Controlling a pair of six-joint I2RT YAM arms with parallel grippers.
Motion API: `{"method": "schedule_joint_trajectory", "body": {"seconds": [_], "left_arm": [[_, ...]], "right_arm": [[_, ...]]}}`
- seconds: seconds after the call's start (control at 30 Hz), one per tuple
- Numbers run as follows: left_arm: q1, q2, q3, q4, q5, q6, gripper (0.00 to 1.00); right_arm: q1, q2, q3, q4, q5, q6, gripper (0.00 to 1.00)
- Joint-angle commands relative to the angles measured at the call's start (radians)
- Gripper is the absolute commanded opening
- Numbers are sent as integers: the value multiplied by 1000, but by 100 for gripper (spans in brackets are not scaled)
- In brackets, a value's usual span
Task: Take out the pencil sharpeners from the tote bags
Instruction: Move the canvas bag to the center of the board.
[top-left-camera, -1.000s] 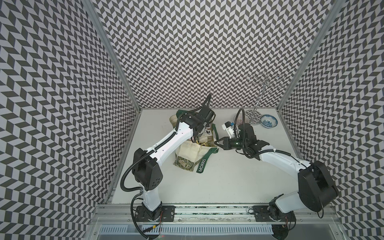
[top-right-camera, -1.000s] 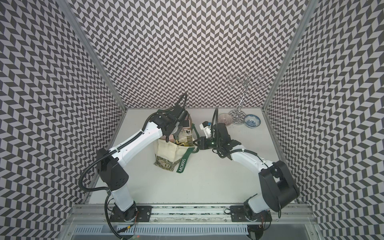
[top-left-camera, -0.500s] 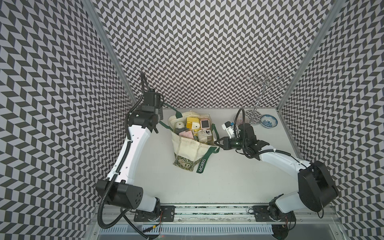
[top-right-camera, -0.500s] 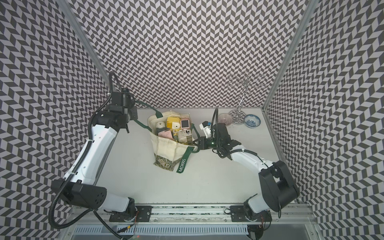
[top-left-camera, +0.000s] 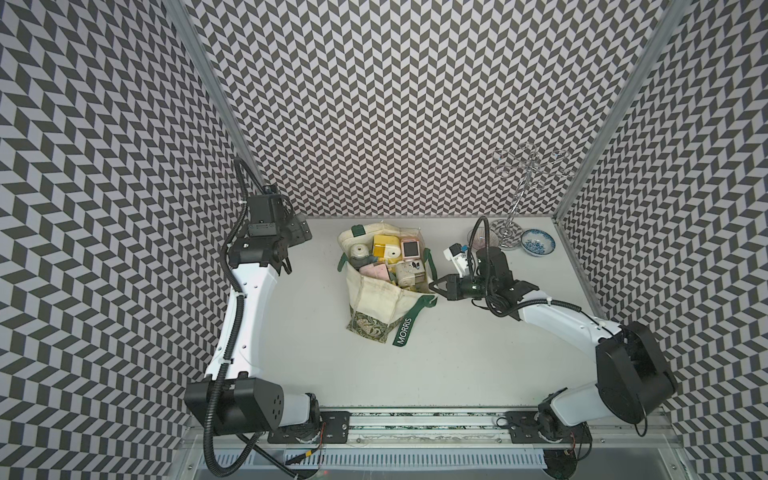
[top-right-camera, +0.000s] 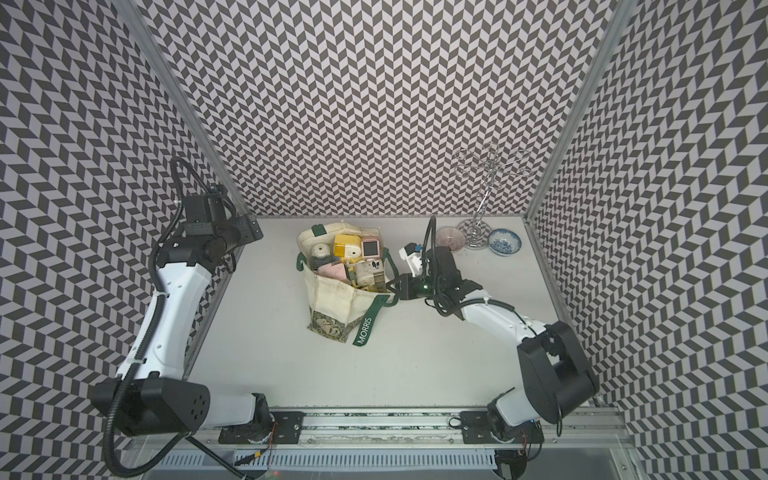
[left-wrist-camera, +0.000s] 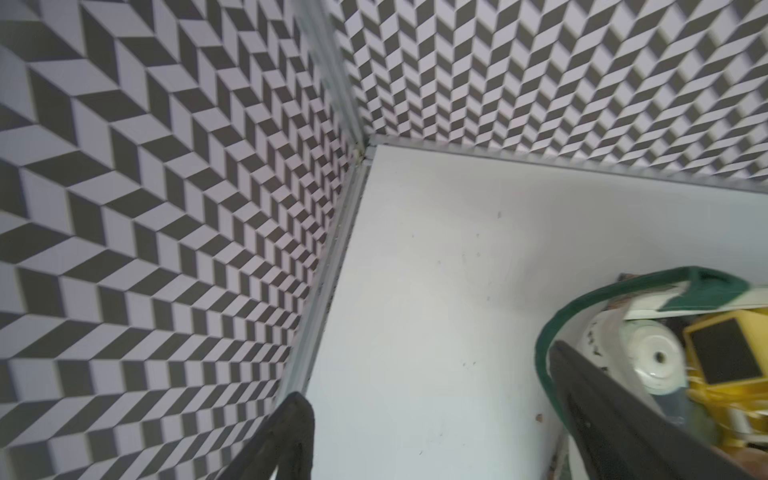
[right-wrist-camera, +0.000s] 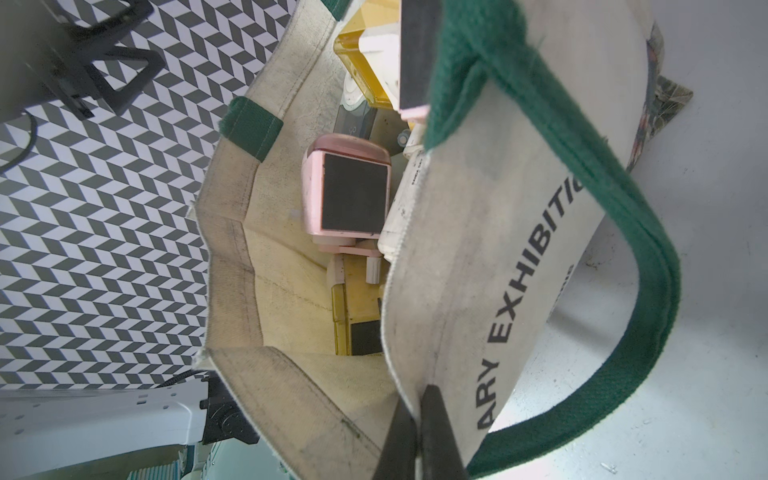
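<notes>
Bright even light, soft shadows, L-wrist view blurry

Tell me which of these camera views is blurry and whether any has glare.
Left wrist view: smeared throughout, wall pattern and the yellow sharpener soft, likely motion blur. Right wrist view: sharp on the tote bag lettering, with a bright washed-out patch on the table under the green strap. Both top views: crisp, evenly lit, walls splayed by the wide lens.

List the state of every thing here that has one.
tote bag: mouth open, slumped on the table.
pencil sharpeners: piled inside the tote bag.
left gripper: open, empty.
right gripper: shut on the tote bag's rim.
blue bowl: upright.
</notes>
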Motion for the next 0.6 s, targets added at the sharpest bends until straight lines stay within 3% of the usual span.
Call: {"method": "schedule_joint_trajectory", "body": {"seconds": [0.0, 0.23, 0.57], "left_arm": [[3, -5, -69, 90, 391, -21, 89], [-31, 69, -186, 165, 476, -67, 89], [-101, 181, -184, 184, 419, -72, 86]], "right_arm": [[-5, -17, 1, 38, -23, -17, 0], [-5, -25, -3, 35, -18, -20, 0], [-5, -25, -14, 29, -17, -29, 0]]}}
